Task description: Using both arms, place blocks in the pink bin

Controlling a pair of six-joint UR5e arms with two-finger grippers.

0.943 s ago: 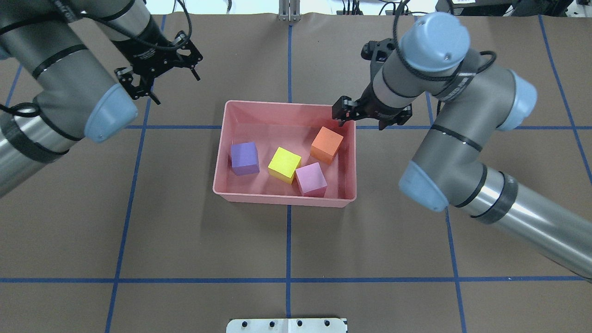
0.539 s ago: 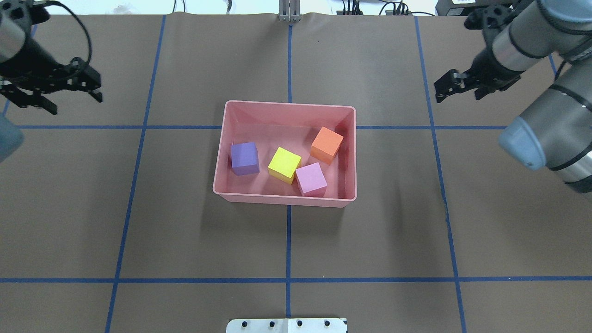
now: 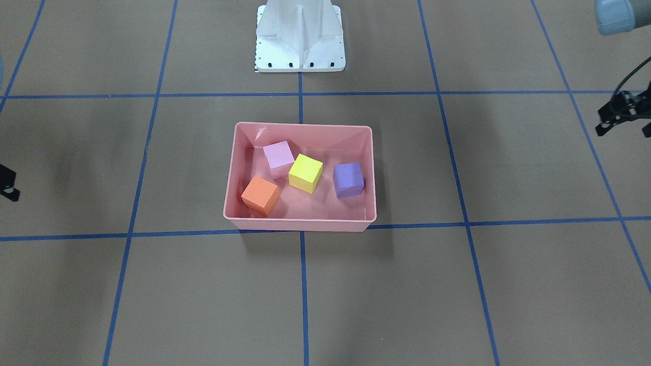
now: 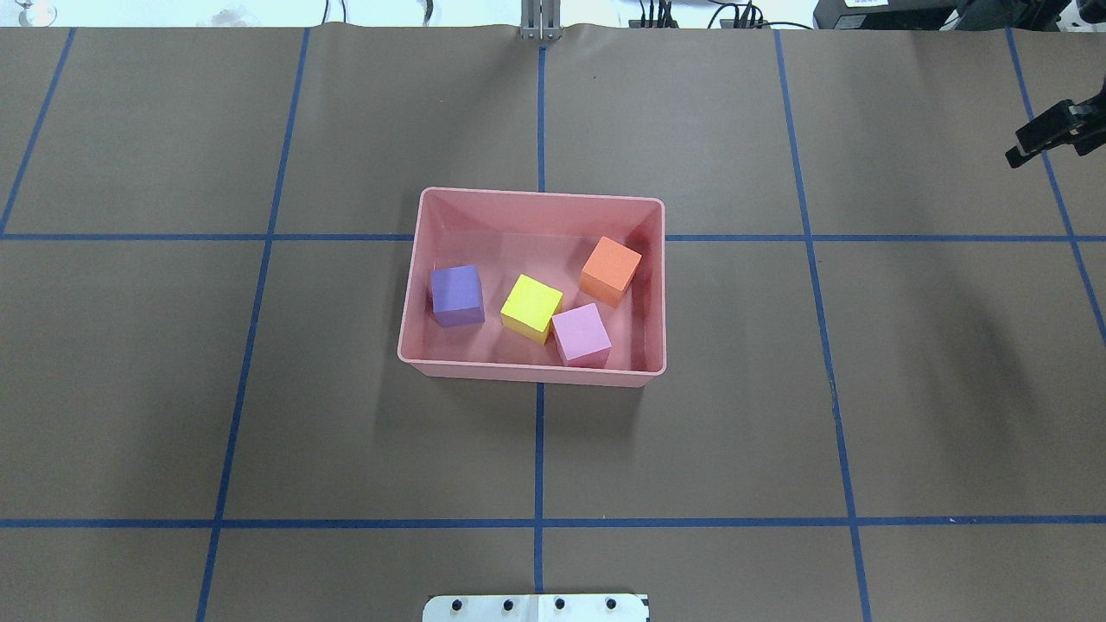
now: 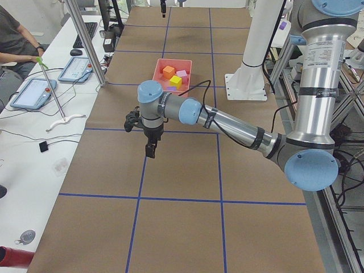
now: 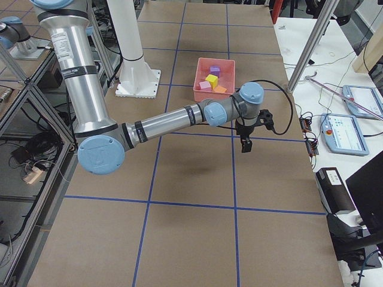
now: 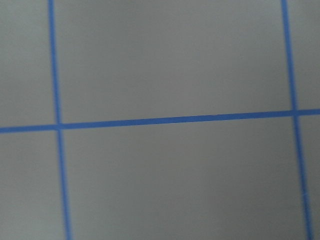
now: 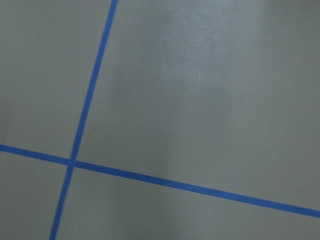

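The pink bin stands at the table's middle. In it lie the purple cube, yellow cube, light pink cube and orange cube. My left gripper is far off at the table's left end, open and empty, out of the overhead view; the exterior left view shows it above bare table. My right gripper is at the right edge of the overhead view, open and empty, far from the bin. Both wrist views show only brown table and blue lines.
The white base pedestal stands behind the bin on the robot's side. Blue tape lines grid the brown table. Operators' desks with tablets and metal posts run along the far side, and a seated person is there.
Both arms have swung outward from beside the bin to the table's ends; the left gripper has left the overhead view. The four cubes and the bin have not moved.
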